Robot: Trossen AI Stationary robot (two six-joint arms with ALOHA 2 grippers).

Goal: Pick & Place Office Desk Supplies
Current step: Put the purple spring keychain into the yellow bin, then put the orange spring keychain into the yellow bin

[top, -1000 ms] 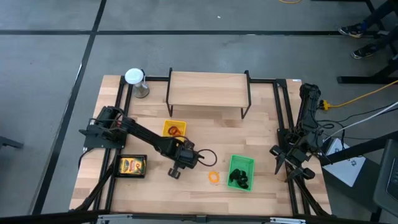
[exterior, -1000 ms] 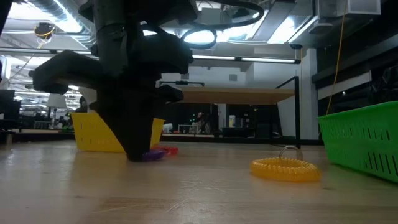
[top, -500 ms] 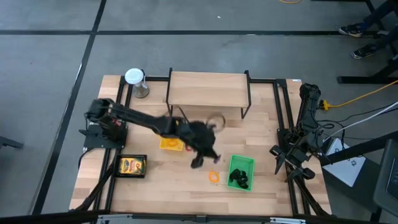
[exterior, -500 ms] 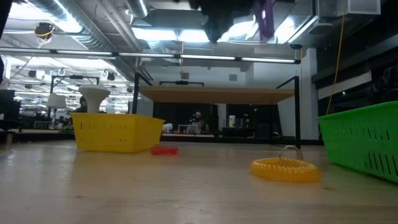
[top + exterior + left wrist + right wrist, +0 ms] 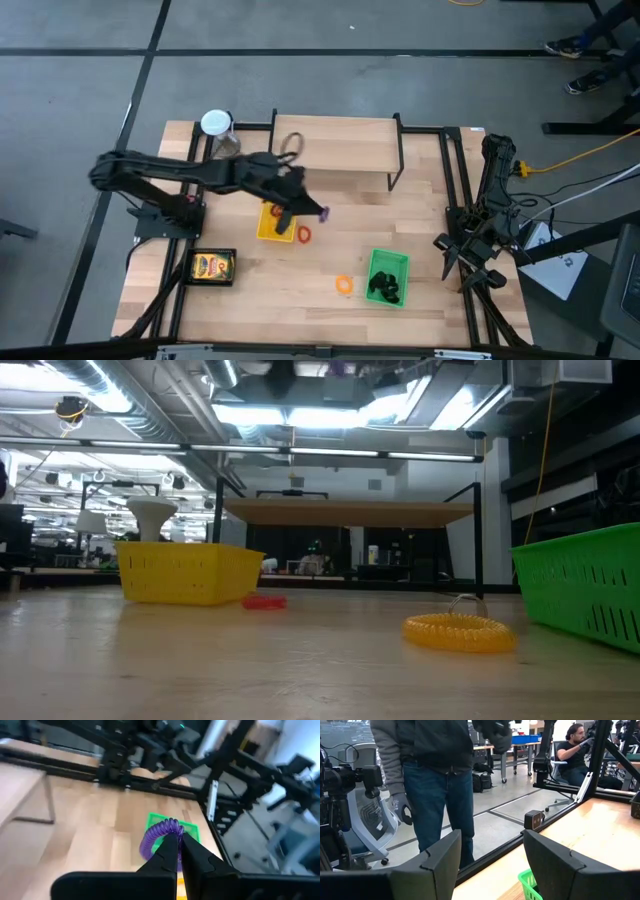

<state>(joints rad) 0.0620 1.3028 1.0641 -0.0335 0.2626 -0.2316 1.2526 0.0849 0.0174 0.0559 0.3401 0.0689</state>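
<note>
L gripper (image 5: 176, 851) is up in the air, above the yellow tray (image 5: 270, 228) and just right of it in the high view, fingers pressed together on a purple ring (image 5: 159, 836). The ring hangs off the tips, clear of the table. In the high view it shows as a small purple mark at approx (image 5: 322, 212), at the end of the L arm.

R gripper (image 5: 490, 865) is parked at the right edge of the table, fingers spread, holding nothing. A person stands in the room beyond it.

Status as far as visible:
- black tray (image 5: 211, 267), near-left: one yellow printed box in it.
- green tray (image 5: 387, 262), near-right: dark clips inside, count not readable.
- yellow tray: contents mostly hidden by the arm.
- red-orange ring (image 5: 304, 235) lies on bare wood just right of the yellow tray, not in it.
- orange ring (image 5: 344, 284) lies on bare wood just left of the green tray; the low view confirms it is flat on the table.

Judgement: partly done. Box and clips look sorted. Purple ring is in transit, prob. bound for the yellow tray. Two rings are left on the table to pick up.
</note>
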